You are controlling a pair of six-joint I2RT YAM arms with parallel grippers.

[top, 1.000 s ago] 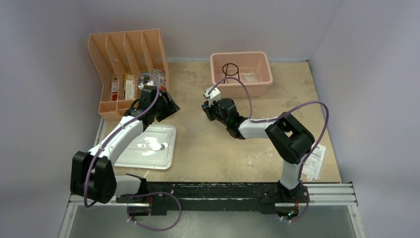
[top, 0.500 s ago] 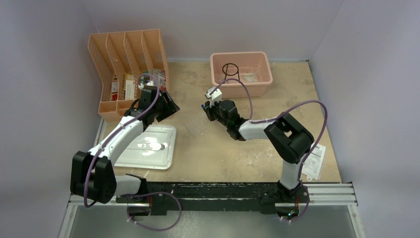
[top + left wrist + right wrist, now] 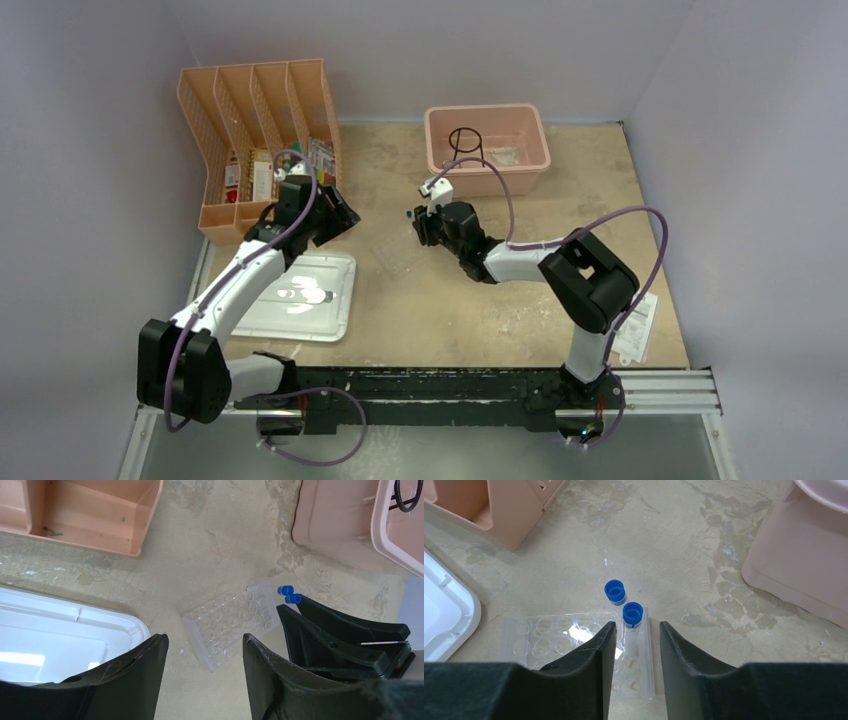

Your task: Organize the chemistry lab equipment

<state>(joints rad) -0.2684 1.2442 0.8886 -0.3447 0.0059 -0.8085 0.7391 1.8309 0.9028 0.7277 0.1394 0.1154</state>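
right tool (image 3: 637, 626) is half open, not gripping; one of the blue-capped clear vials (image 3: 632, 614) stands between its fingers. i'd lift straight up, no sideways nudge.

Wider gap in the right tool (image 3: 637, 626) around the blue-capped clear vials (image 3: 632, 614).

Both arms share one build: glossy white shells on the long links and chunky matte black housings at the joints. In the top view the left arm (image 3: 235, 290) shows at lower left and the right arm (image 3: 520, 262) at centre right. A thin purple cable (image 3: 645, 210) runs in loose loops along each arm. A small white block (image 3: 433, 187) sits on the right wrist. The bases are fixed to a black rail (image 3: 420, 385) backed by a silver extrusion (image 3: 670, 392) along the bottom of the frame. In the wrist views the jaws are matte black wedges with pale scuffs on their edges.
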